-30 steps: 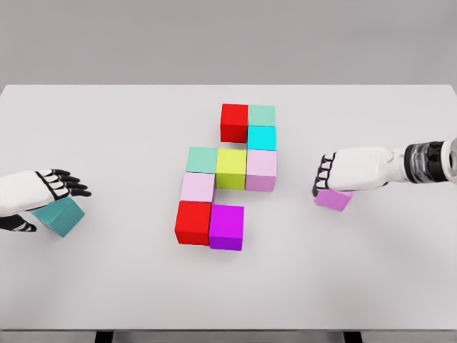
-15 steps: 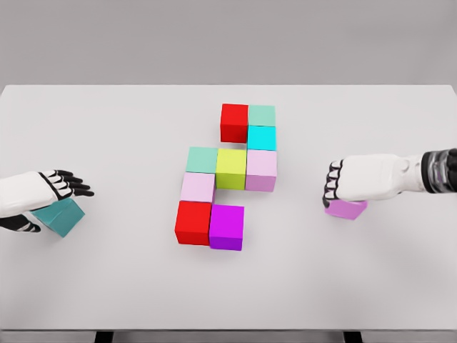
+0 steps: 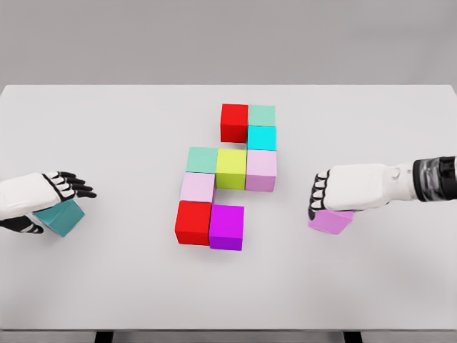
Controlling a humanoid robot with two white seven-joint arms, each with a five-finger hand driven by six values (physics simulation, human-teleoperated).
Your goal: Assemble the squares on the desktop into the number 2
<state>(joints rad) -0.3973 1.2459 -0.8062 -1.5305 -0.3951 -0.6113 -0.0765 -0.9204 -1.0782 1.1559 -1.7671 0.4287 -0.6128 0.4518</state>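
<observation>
On the white surface nine blocks sit together in the middle and almost make a 2. The bottom row has only a red block and a purple block, so one spot is empty just to the right of the purple one.

The right hand lies over a light purple block, to the right of the group. Its fingers curl down over the block's top and left side, holding it. To do this step well, it should probably slide the block left, keep it straight, and stop when it touches the purple block without bumping it.

The left hand rests on a teal block far to the left. Its fingers are spread out flat and do not pinch it.

There are no boxes or bowls here, so nothing is inside anything.
</observation>
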